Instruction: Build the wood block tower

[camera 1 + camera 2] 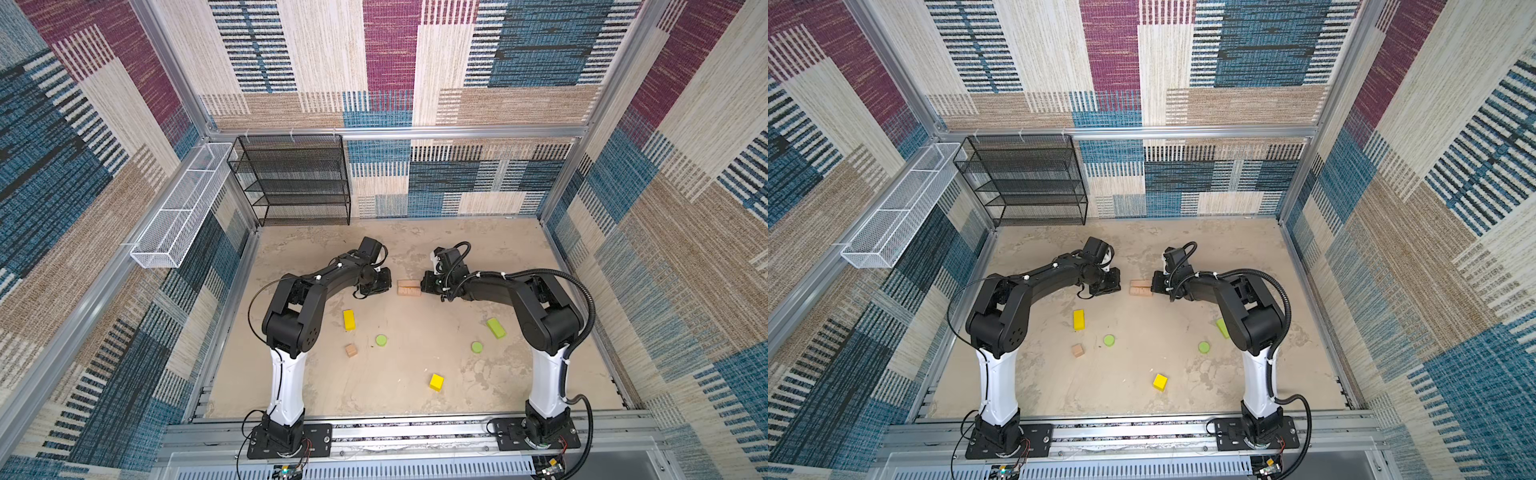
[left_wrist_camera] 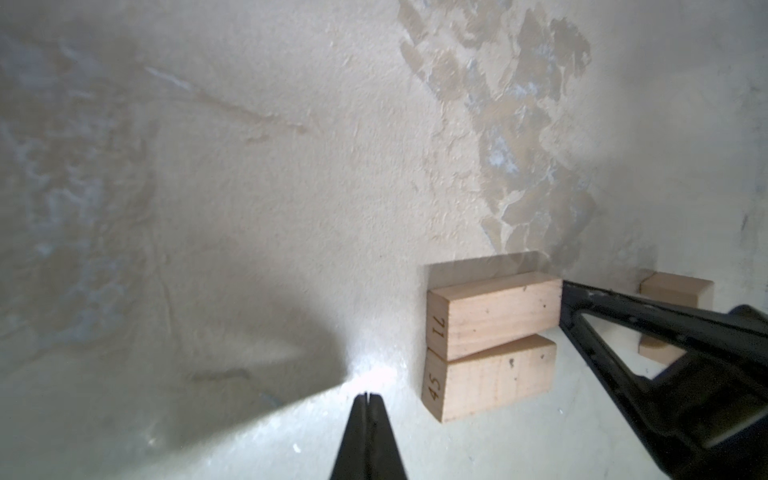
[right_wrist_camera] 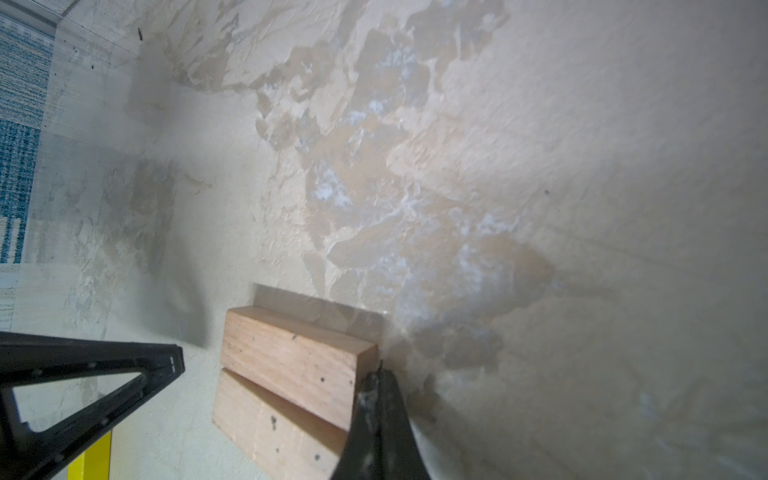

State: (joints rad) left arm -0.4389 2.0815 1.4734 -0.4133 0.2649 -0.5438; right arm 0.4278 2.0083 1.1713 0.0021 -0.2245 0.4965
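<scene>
Tan bars [image 2: 498, 320], numbered, left wrist only

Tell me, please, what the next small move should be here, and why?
Probably slide the shut left end effector toward the two tan wooden bars, nudging their near ends flush. They lie side by side but slightly skewed; the shut right end effector sits at their opposite ends as a stop, while the left one stands just short, holding nothing.
</scene>
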